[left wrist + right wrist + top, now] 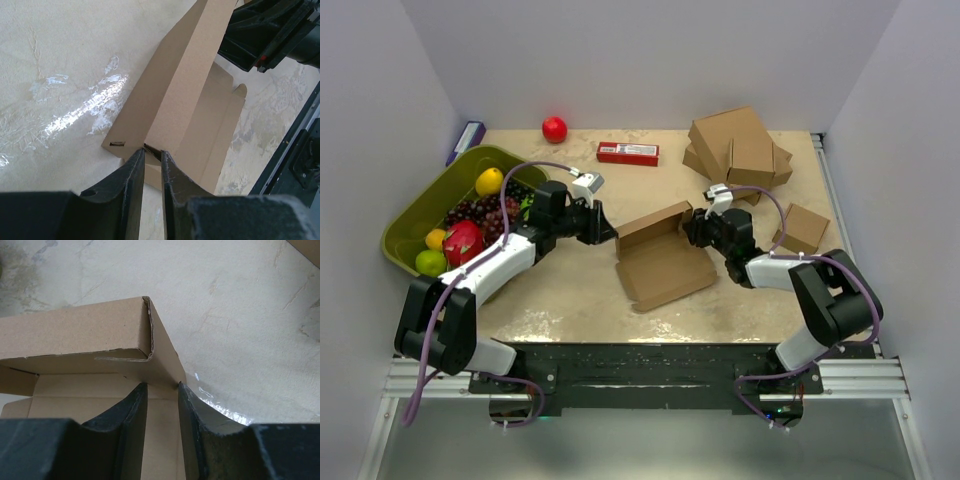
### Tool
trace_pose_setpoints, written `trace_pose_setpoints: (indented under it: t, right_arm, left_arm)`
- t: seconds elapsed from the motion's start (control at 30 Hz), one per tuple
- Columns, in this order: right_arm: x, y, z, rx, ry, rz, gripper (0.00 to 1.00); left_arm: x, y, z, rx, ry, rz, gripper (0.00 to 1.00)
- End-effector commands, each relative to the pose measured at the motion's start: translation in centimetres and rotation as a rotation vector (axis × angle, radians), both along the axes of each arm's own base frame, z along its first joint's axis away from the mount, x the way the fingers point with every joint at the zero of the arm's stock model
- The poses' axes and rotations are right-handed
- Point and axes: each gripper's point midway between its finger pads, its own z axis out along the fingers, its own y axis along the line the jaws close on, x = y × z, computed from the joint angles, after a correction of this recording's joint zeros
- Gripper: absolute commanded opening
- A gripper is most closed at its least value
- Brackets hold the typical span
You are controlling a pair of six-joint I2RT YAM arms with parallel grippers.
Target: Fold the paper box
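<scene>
Centrally on the pale speckled table (570, 300): plain brown corrugated paper box (660, 265), one, half-formed, base flat, far long wall raised, near flaps lying open. Nothing inside it.

Left gripper (610, 232): fingers nearly together, clamped on the left end of the raised wall, where the cardboard corner runs between them.

Right gripper (690, 228): at the box's far right corner, fingers a little apart, straddling the cardboard there. Cannot tell whether they pinch it.

Olive-green plastic bin (425, 200), one, far left. It holds one yellow lemon (489, 181), one bunch of dark purple grapes (490, 212), one red dragon fruit (463, 242), one small orange fruit (436, 238) and one green round fruit (430, 262).

Loose on the table: one red round fruit (554, 129), far centre; one red rectangular carton (627, 153) near it; one pile of closed brown cardboard boxes (738, 148), far right, count within the pile unclear; one small flat brown box (802, 228), right edge, apart from the pile.
</scene>
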Motion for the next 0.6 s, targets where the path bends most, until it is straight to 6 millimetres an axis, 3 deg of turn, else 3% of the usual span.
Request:
trace_pose_setpoints:
  t: [0.0, 0.13, 0.37, 0.57]
  right_arm:
    - [1.7, 0.6, 2.6, 0.023, -0.093, -0.007, 0.32]
    - [1.9, 0.6, 2.6, 0.018, -0.097, -0.015, 0.32]
    - [2.5, 0.4, 2.6, 0.008, -0.103, -0.037, 0.54]
    - [2.9, 0.7, 3.0, 0.0, -0.121, -0.017, 0.59]
  left_arm:
    - [-0.8, 0.4, -2.1, 0.06, 0.057, -0.015, 0.23]
    - [-0.8, 0.4, -2.0, 0.059, 0.056, -0.015, 0.23]
    - [-0.8, 0.4, -2.0, 0.06, 0.057, -0.017, 0.23]
    - [-0.9, 0.4, -2.0, 0.059, 0.058, -0.02, 0.23]
